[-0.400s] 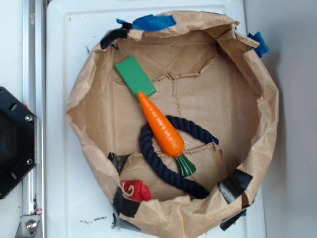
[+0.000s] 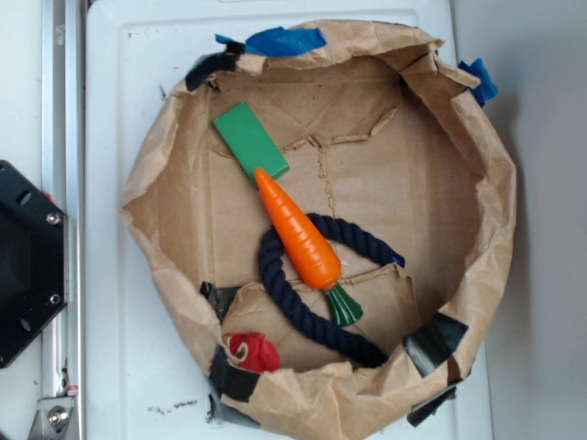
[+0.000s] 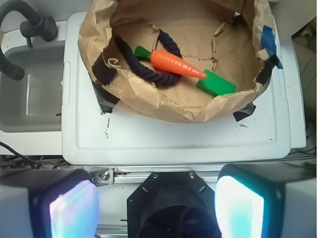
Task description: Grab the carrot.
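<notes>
Exterior view, top-down: the carrot (image 2: 298, 234) lies diag. near the middle of a brown paper nest (image 2: 160, 192) that sits on a white tray (image 2: 115, 110). The carrot's tip touches a corner of the green block (image 2: 249, 140), which is toward the nest's upper-left wall. Its body crosses over the navy rope (image 2: 293, 307), and its green stem sits inside the rope's loop, pointing toward the lower-right wall. A red scrap (image 2: 254, 351) sits at the lower-left rim w/ black tape; blue tape (image 2: 284, 40) is at the top rim and again at the upper-right rim. Black base plate (image 2: 27, 261) is at the left frame edge, beside a metal rail. My tool isn't in this view at all.

Wrist view: shot from the opposite side, so the layout is flipped. Carrot (image 3: 176, 64) has its stem left, tip right on the block (image 3: 216, 83), rope (image 3: 141, 69) under and behind it. My tool (image 3: 157, 206) is at the bottom of the frame, fingers (image 3: 74, 210) wide apart w/ nothing between them, well short of the nest and off the tray's near edge. Only this view shows a grey sink (image 3: 29, 94) w/ a dark hose left of the tray, plus the tray's full front lip. The red scrap isn't visible from here.
</notes>
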You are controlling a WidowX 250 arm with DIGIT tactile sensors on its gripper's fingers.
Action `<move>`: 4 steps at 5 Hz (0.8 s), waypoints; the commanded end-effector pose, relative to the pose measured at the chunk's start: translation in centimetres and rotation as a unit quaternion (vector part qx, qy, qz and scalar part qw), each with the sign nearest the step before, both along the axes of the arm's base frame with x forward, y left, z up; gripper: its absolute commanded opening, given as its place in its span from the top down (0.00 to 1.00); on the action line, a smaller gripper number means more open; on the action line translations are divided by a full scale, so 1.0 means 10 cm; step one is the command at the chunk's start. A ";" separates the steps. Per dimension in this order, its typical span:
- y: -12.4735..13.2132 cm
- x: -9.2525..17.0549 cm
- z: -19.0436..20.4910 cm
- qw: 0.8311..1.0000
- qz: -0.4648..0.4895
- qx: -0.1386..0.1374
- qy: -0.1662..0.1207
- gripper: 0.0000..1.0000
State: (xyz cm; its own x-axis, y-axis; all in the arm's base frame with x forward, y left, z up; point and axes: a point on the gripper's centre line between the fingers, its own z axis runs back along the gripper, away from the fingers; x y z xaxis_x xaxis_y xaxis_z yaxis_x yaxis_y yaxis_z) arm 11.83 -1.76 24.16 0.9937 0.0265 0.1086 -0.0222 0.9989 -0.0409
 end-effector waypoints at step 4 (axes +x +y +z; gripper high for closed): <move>-0.05 0.99 -0.37 0.973 -0.220 -0.001 0.063 0.00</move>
